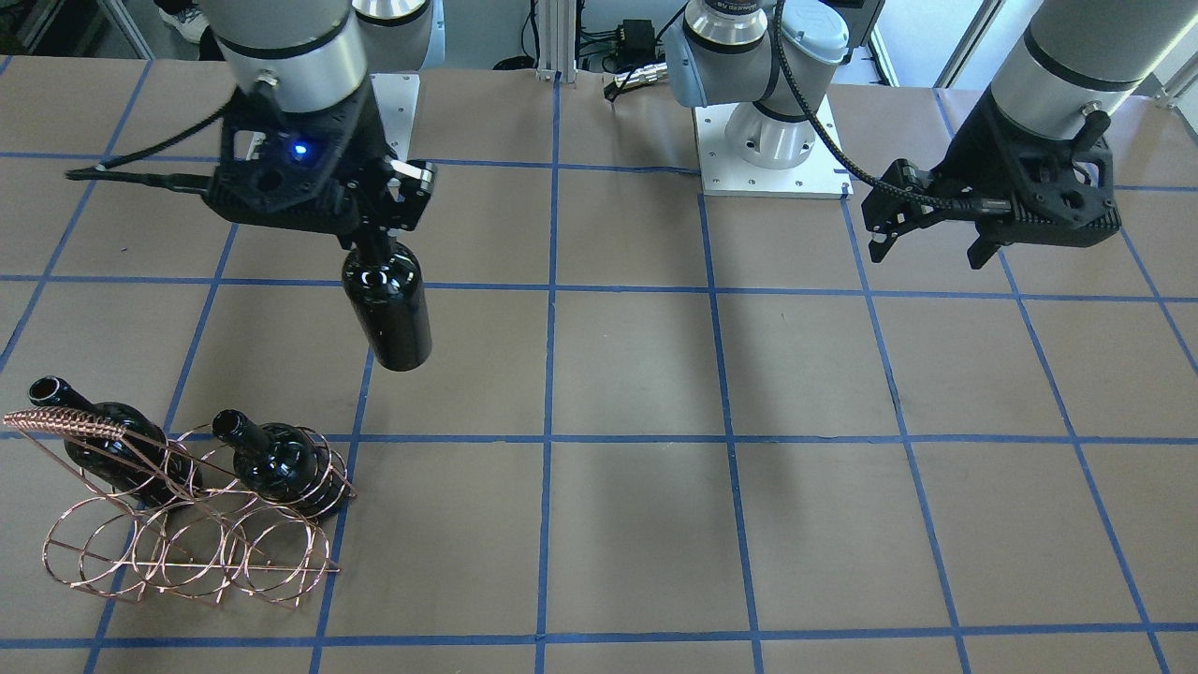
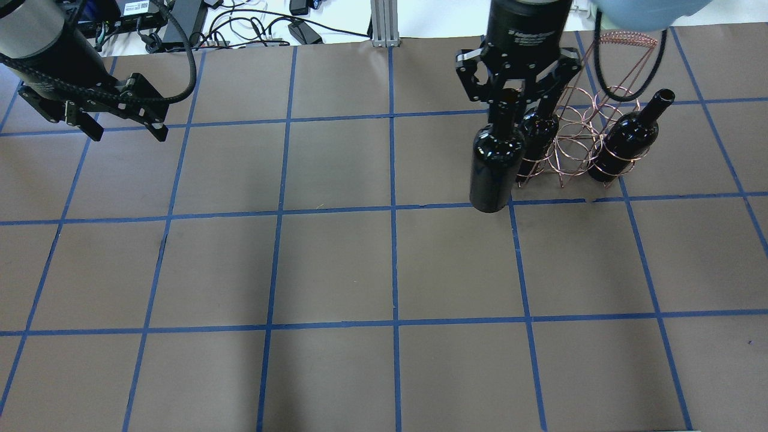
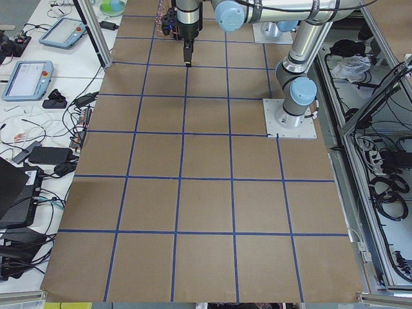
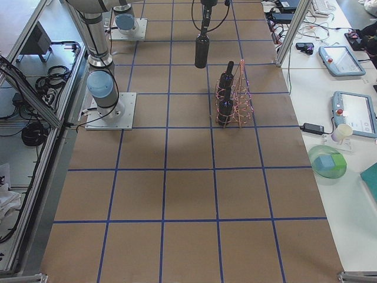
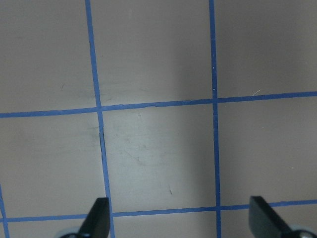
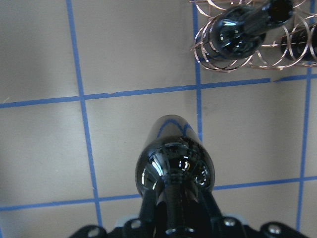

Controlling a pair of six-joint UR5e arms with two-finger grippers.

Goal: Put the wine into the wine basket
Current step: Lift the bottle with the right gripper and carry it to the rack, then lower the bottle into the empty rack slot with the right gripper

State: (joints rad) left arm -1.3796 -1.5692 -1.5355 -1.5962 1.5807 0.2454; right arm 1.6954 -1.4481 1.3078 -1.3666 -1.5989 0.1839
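R end effector (image 1: 379,245) clamped on the neck of a wine bottle (image 1: 388,314). Bottle hangs neck-up, body down, looks lifted off the counter (image 2: 336,270). It sits just beside the wire wine basket (image 1: 192,557), on the side toward mid-counter, not in a loop yet. L end effector (image 5: 181,223) wide open, holding nothing, well apart on the other side.

Handling: glass, so prob heavy, stiff, fragile; glossy = slippery. Neck grip is narrow and high above the mass, so expect the body to swing and maybe slide thru the pads. Safer w/ pads right under the lip, move slow. The basket is thin wire, likely light, and could skid or tip if bumped.

Room: 2 bottles already in the basket, one (image 1: 112,449) under the braided handle (image 1: 70,421), another (image 1: 281,463) nearest the held one, both upright. Free loops show in the row on the operators' side. Watch for glass-on-glass w/ the near bottle, and the handle sticks up over the rack. The basket is close to the counter's operator-side edge, so little margin there. Bare counter toward the robot's middle gives room to re-angle.
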